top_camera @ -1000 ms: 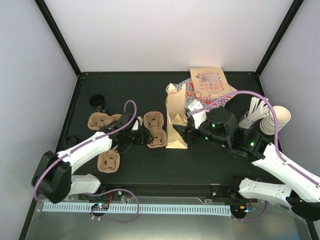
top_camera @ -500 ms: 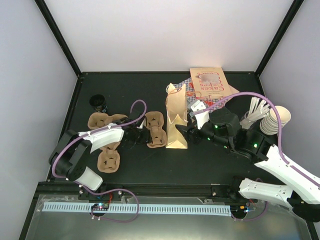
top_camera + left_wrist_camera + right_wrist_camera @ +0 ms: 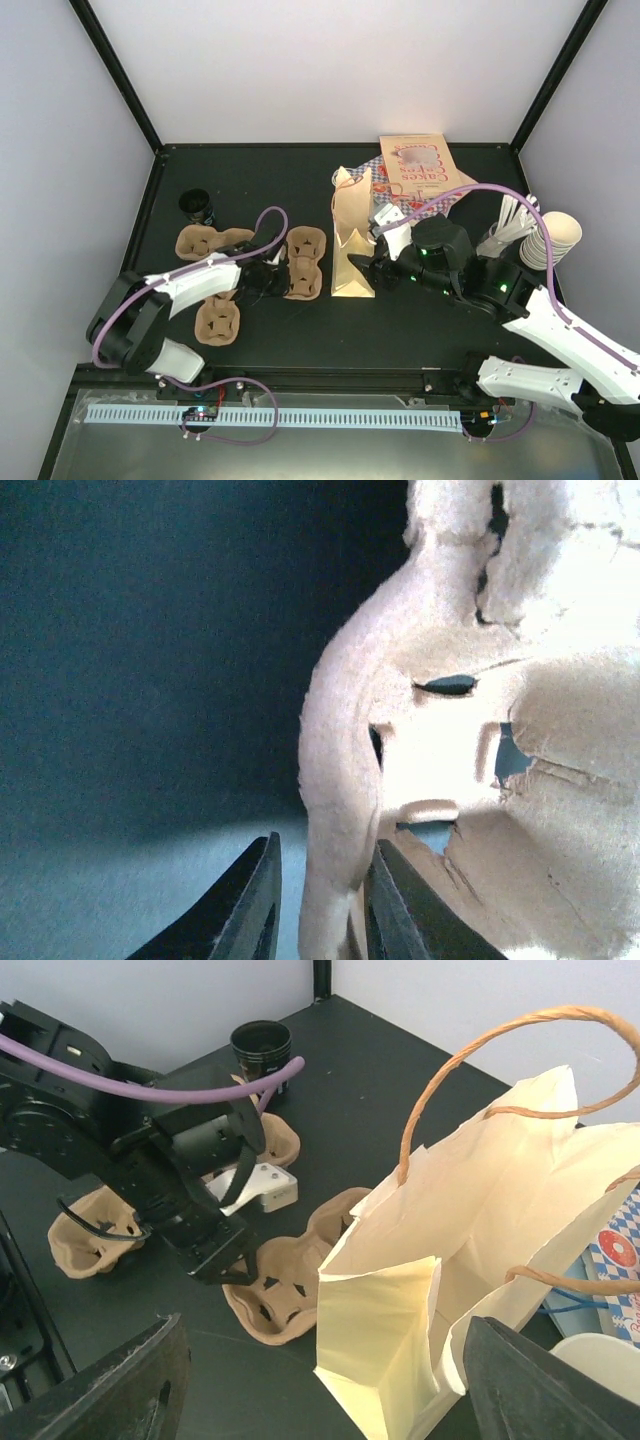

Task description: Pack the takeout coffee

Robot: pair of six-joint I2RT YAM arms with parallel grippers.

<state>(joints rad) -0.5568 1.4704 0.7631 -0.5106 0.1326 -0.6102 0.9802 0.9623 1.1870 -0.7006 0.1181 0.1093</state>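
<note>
A black holder stands at the far left of the table, also in the right wrist view [image 3: 262,1048]; neither gripper is near it. My left gripper [image 3: 272,275] [image 3: 325,842] has closed in on the rim of a brown moulded cup carrier [image 3: 303,262] [image 3: 460,750], and the rim stands between its two fingers. The tan paper bag [image 3: 352,235] [image 3: 450,1260] stands upright with its mouth open. My right gripper [image 3: 372,262] [image 3: 320,1390] is open at the bag's near side, one finger on each side of it.
Two more cup carriers [image 3: 207,240] [image 3: 217,320] lie left of the held one. A flat printed paper bag [image 3: 420,165] lies at the back. A stack of lidless cream cups [image 3: 555,238] and white items [image 3: 510,225] sit at the right edge.
My left gripper has narrowed from wide open onto the carrier's rim, and the carrier has shifted slightly left. The right arm has stayed at the bag.
</note>
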